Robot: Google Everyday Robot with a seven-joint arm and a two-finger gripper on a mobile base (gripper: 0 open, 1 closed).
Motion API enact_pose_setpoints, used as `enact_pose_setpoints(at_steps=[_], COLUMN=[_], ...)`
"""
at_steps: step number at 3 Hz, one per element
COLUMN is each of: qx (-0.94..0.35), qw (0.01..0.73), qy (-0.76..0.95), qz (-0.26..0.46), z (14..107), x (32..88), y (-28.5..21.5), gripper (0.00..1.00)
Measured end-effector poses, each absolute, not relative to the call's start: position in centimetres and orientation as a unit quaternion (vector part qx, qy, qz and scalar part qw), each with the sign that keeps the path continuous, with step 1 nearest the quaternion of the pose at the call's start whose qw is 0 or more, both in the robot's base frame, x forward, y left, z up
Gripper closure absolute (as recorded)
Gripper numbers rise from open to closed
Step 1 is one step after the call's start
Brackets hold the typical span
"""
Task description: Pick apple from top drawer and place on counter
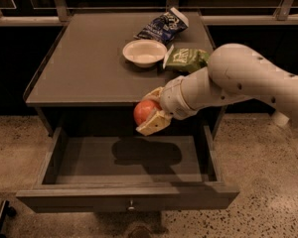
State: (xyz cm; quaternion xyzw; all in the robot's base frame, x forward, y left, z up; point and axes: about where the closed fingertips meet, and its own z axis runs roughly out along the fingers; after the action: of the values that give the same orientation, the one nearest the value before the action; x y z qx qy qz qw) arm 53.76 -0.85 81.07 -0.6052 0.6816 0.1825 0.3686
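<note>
The counter is a grey top, and the top drawer stands pulled out beneath its front edge, with the round knob at the middle of the drawer front. Just off the counter's front edge, a little right of its middle, the gripper is clenched on the apple. One pale finger sits above the fruit and one below it. The apple hangs in the air over the open drawer, and its shadow falls on the drawer floor. Near the middle of the counter sits a white bowl, with a blue chip bag behind it. A green chip bag lies by the right edge. The white arm reaches in from the right.
</note>
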Motion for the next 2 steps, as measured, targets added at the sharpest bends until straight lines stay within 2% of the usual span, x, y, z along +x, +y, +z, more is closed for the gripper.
enact_pose_setpoints(at_steps=[2], qx=[-0.648], qw=[0.366], qy=[0.648], qz=[0.163], z=[85.0], x=[55.0], y=[1.3], gripper=[1.0])
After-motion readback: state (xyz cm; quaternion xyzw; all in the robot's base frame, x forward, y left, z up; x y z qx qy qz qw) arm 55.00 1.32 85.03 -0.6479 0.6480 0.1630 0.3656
